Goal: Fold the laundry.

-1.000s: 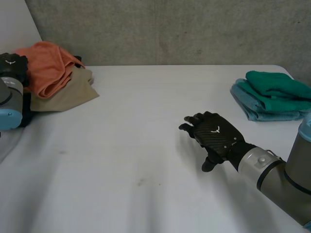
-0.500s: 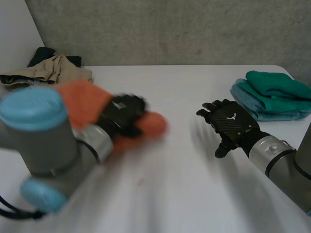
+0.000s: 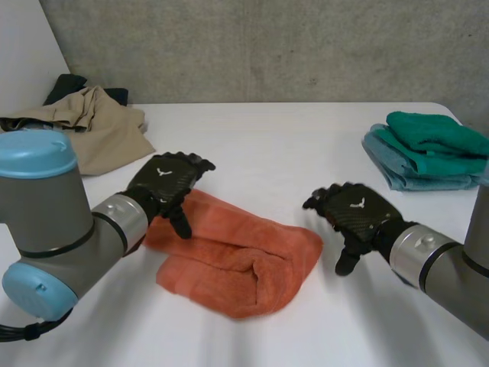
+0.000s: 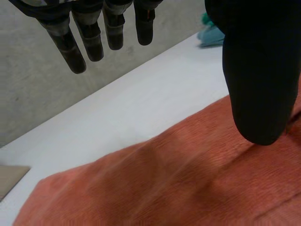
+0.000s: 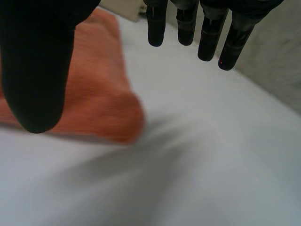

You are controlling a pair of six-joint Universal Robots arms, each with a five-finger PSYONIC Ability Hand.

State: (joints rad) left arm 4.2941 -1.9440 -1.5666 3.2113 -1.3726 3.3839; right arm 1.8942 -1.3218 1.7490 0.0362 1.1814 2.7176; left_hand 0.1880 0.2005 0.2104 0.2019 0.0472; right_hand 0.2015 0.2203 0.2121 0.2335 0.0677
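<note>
On the near middle of the table (image 3: 306, 336), the towel (image 3: 237, 260) lay in a loose, half-rolled heap. It looked soft, light and limp, likely to sag and bunch when lifted, so a pinch at two corners would probably serve better than the thick middle. The left hand (image 3: 164, 183) hung over its far left edge, fingers relaxed and holding nothing. The right hand (image 3: 355, 214), just right of the towel, was likewise spread and empty. Farther off lay a beige pile (image 3: 99, 126) at left and a folded stack (image 3: 428, 149) at right.
</note>
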